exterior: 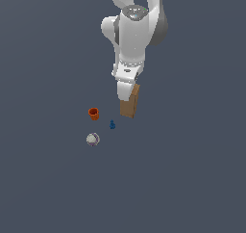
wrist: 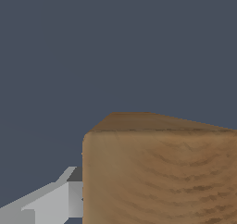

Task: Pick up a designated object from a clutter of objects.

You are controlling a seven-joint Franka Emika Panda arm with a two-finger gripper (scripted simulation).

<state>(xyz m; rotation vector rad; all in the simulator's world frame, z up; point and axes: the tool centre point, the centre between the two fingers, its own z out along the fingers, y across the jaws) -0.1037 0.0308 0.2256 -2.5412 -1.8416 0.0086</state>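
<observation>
The tall brown box stands upright, to the exterior view's right of the other objects. My gripper is down over its upper part. In the wrist view the brown box fills the lower right of the frame, and one finger lies flat against its side. The other finger is hidden behind the box. The gripper looks shut on the box. I cannot tell whether the box is off the floor.
A small orange cup, a tiny blue figure and a whitish-purple ball lie to the exterior view's left of the box, apart from it. The floor is plain dark grey.
</observation>
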